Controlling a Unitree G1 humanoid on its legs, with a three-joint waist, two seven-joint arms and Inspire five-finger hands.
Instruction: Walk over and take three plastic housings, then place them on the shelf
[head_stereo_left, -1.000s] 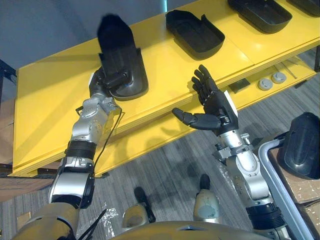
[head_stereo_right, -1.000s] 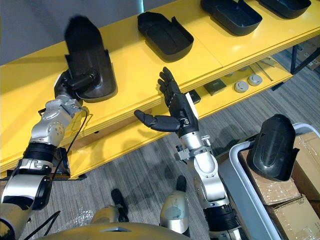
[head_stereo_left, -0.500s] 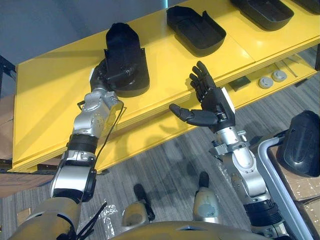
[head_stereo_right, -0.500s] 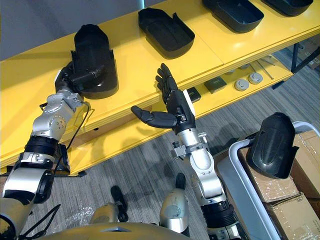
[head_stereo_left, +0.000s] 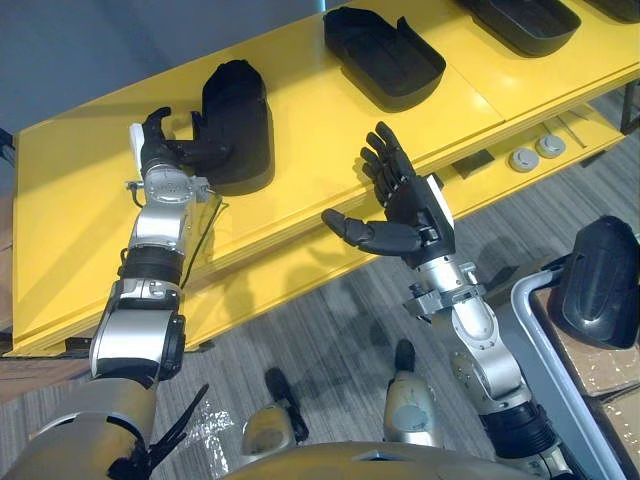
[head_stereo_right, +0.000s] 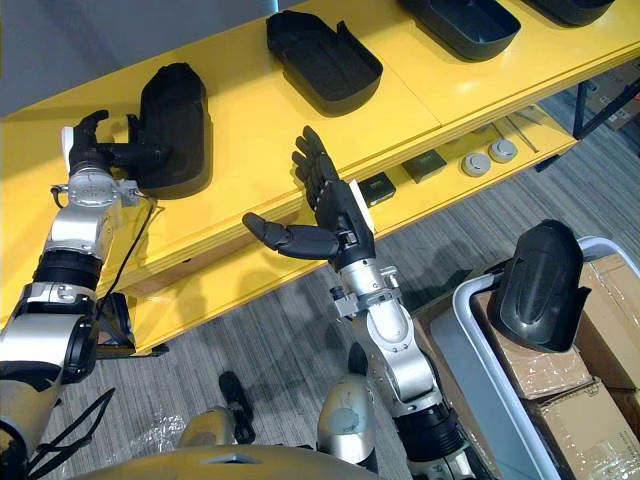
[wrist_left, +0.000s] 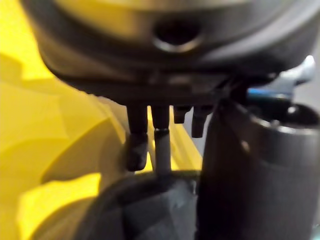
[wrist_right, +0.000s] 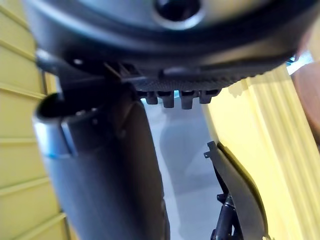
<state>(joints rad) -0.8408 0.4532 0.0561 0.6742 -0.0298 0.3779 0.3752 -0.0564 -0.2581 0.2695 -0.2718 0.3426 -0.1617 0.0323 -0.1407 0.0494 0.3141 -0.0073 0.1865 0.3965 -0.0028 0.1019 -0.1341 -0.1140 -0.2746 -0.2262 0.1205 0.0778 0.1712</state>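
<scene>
Yellow shelf (head_stereo_left: 330, 130), housing (head_stereo_left: 238, 120) released, left hand (head_stereo_left: 160, 152) opened

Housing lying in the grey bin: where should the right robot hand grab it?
Likely the rounded upper end of the housing, pinched across its sides from above: it lies on the boxes in the bin, top free, base beside the rim.

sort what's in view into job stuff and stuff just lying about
Job: leftmost housing by left hand; three more housings along yellow shelf; spare housing at grey bin.
Lying about: round discs, small dark plates, cardboard boxes.
</scene>
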